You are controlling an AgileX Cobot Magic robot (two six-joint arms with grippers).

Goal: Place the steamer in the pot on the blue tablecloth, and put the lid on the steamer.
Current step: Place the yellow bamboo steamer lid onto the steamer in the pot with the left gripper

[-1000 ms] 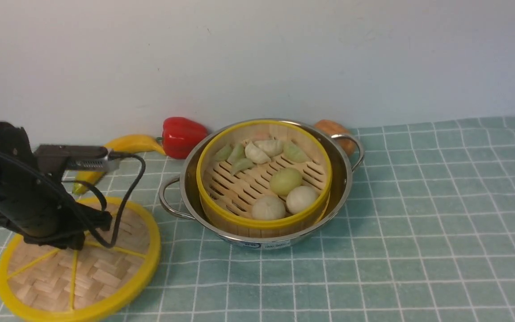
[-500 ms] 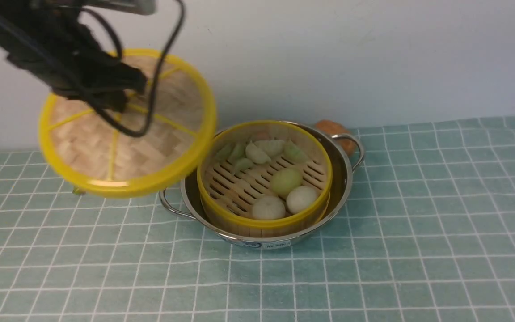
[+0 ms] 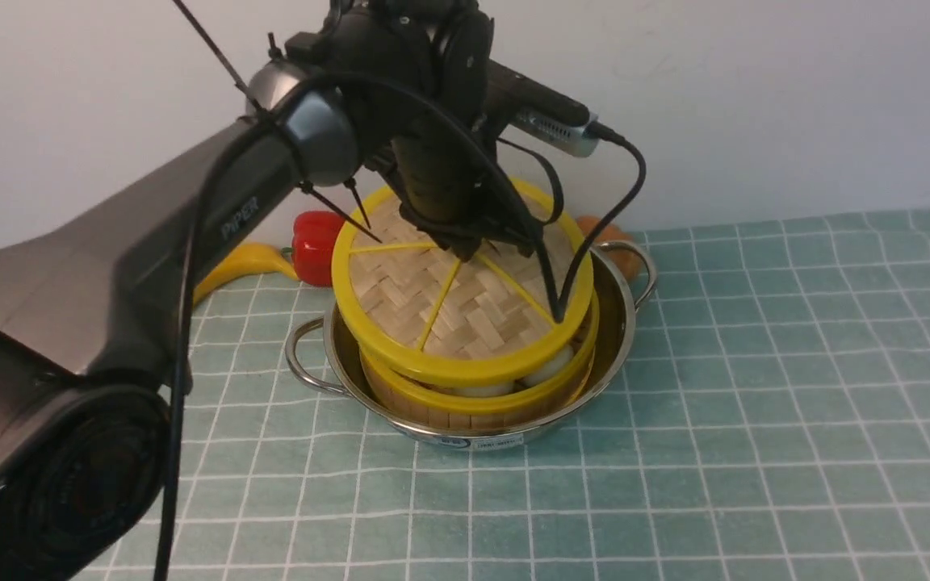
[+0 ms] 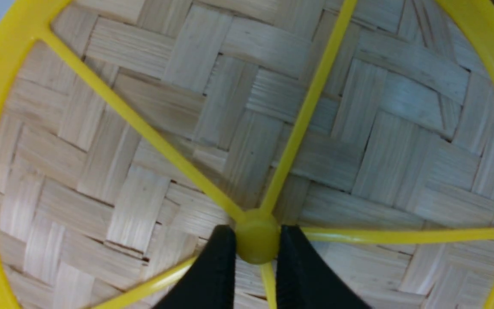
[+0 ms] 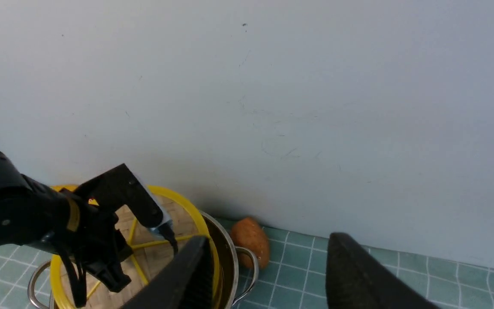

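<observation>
Across came the lid (image 3: 465,311), swung from high on the left to right over the steamer (image 3: 481,401), which sat in the pot (image 3: 620,323) on the tablecloth (image 3: 756,403). It hung slightly tilted, buns (image 3: 547,367) peeking through the near gap. Left gripper (image 4: 257,231) pinched the centre knob (image 4: 257,244); right gripper (image 5: 270,242) gaped wide, holding nothing.
</observation>
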